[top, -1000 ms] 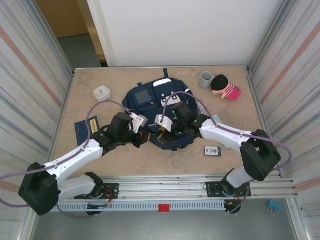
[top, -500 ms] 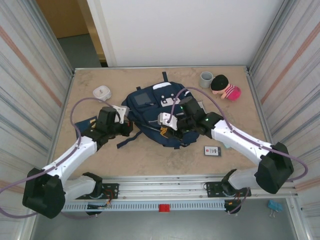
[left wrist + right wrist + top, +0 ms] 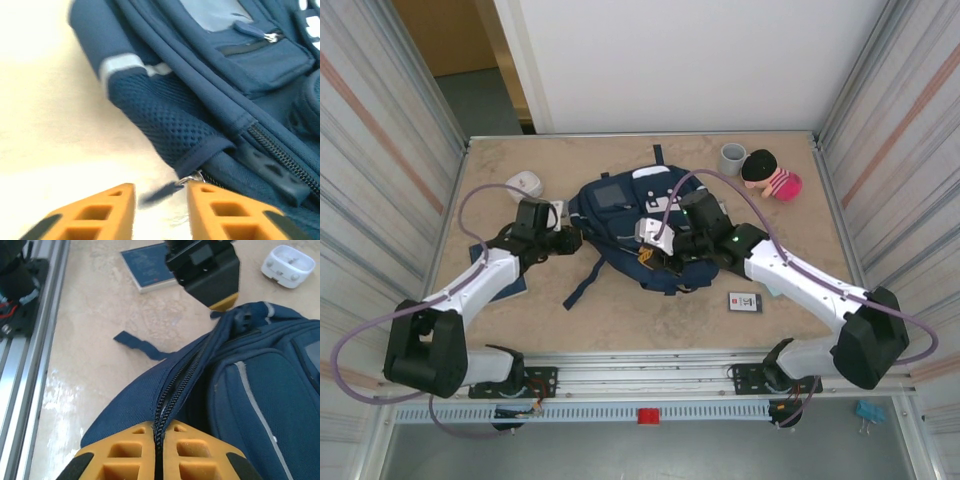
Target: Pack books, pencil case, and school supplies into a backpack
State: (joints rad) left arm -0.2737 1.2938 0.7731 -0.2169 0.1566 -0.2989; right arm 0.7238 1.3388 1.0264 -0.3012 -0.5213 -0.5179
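The navy backpack (image 3: pixel 625 215) lies flat mid-table. My left gripper (image 3: pixel 563 241) is at its left side and stands open. In the left wrist view the dark zipper pull (image 3: pixel 162 193) hangs loose between the orange fingers (image 3: pixel 102 215), by the bag's mesh side (image 3: pixel 165 125). My right gripper (image 3: pixel 658 256) is on the bag's near part, shut on the zipper seam (image 3: pixel 172 390) of the backpack (image 3: pixel 250 390). A dark blue book (image 3: pixel 150 267) lies left of the bag, partly under my left arm. A black rectangle with a white label (image 3: pixel 745 301) sits near the right forearm.
A rounded white box (image 3: pixel 525 183) sits at the back left, a grey cup (image 3: pixel 732 158) and a plush doll (image 3: pixel 772 176) at the back right. A loose strap (image 3: pixel 582 283) trails toward the front. Metal rails (image 3: pixel 650 375) run along the near edge; walls close both sides.
My left gripper has travelled from the bag's near edge round to its left side, then opened and let go of the zipper pull. The right gripper closed on the zipper seam.
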